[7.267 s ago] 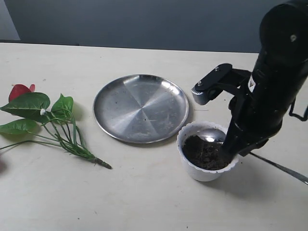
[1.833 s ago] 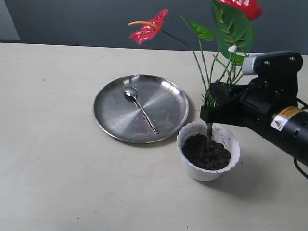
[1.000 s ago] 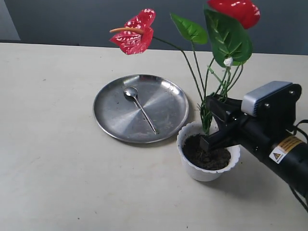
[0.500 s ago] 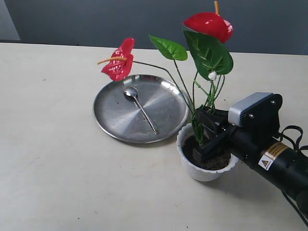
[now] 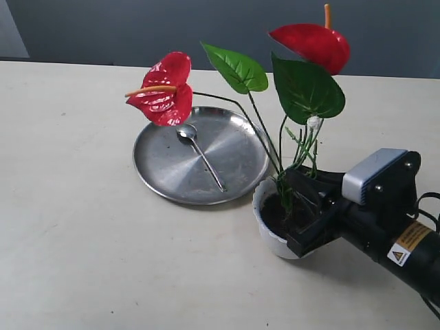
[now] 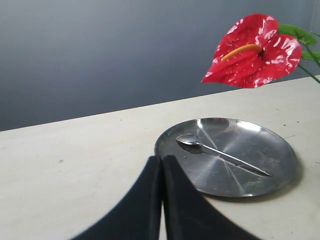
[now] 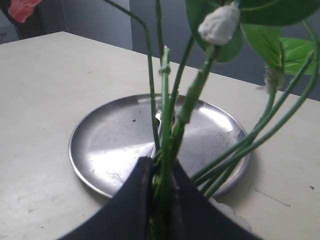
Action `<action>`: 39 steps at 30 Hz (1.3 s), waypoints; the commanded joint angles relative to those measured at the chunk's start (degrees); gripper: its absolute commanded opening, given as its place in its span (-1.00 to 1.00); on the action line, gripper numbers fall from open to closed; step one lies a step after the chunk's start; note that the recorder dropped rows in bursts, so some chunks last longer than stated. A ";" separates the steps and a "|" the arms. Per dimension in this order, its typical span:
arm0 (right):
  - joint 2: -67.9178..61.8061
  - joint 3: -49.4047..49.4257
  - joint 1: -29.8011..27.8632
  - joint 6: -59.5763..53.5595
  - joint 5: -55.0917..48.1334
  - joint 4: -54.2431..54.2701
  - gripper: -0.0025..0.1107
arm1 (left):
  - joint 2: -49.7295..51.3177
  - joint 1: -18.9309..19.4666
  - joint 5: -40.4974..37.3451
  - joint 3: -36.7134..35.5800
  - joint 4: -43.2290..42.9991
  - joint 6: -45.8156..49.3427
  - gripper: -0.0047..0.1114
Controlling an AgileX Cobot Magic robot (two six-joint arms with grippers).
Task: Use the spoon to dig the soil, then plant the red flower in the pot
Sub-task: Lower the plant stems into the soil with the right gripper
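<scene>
The red flower (image 5: 306, 89) stands upright with its stems going down into the soil (image 5: 272, 212) of the white pot (image 5: 268, 238). My right gripper (image 5: 297, 205) sits low over the pot, shut on the bundle of green stems (image 7: 166, 125); its fingertips (image 7: 150, 172) squeeze them just above the scalloped rim (image 7: 227, 212). The spoon (image 5: 200, 155) lies on the steel plate (image 5: 165, 168). My left gripper (image 6: 161, 161) is shut with nothing in it, hovering above the table short of the plate (image 6: 272, 152) and spoon (image 6: 220, 152). One red bloom (image 6: 252, 50) hangs over the plate.
The plate lies just behind and left of the pot, nearly touching it. The right arm's body (image 5: 392, 220) stretches to the right of the pot. The left gripper does not show in the exterior view. A dark wall (image 5: 103, 27) bounds the table's far edge.
The right gripper has sunk lower and shifted slightly right with the flower. The stems now stand straighter in the soil, and the blooms have swung apart and slightly down.
</scene>
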State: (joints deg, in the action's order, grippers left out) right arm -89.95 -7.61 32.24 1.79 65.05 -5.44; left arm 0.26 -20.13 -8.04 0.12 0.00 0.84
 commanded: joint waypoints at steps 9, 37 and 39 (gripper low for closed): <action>-0.31 1.58 -0.18 -0.14 -15.06 -2.82 -0.97 | -0.26 -0.39 0.74 -0.12 0.00 -0.21 -0.91; 0.55 1.58 -0.18 2.73 -18.75 1.97 -0.97 | -0.26 -0.39 0.74 -0.12 0.00 -0.21 -0.91; 0.55 1.58 -0.18 2.73 -19.30 1.97 -0.97 | -0.26 -0.39 0.74 -0.12 0.00 -0.21 -0.91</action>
State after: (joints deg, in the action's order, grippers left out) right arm -88.37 -7.49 32.24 4.57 56.93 -4.68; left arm 0.26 -20.13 -8.04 0.12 0.00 0.84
